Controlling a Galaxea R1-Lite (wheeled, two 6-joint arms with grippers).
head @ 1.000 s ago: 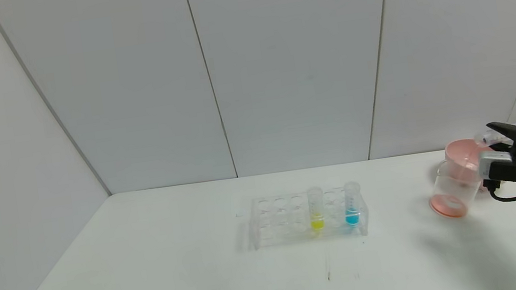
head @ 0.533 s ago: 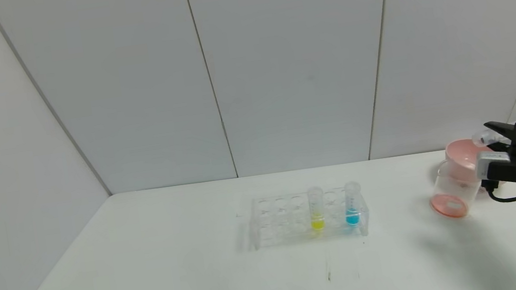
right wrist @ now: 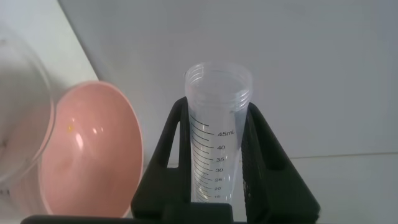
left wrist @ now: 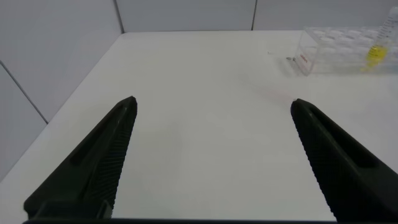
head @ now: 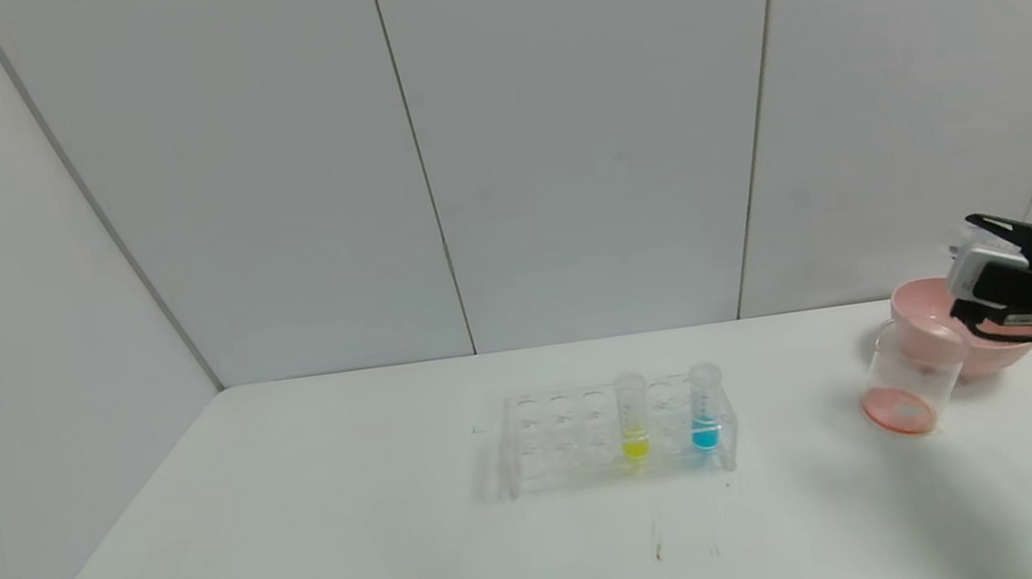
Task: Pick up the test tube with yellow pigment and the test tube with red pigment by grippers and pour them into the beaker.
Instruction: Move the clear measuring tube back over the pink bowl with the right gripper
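The emptied test tube with red pigment, a light, slick, graduated plastic tube, is clamped mid-barrel by the right gripper above the pink bowl. Red liquid is seen in the beaker. The test tube with yellow pigment is stood upright in the clear rack; a hold below its rim is judged safest. The left gripper is spread wide over the smooth white table; grey wall panels enclose it.

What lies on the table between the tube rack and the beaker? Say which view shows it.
Nothing: in the head view the white table is bare between the clear rack, which holds the yellow tube and blue tube, and the beaker.
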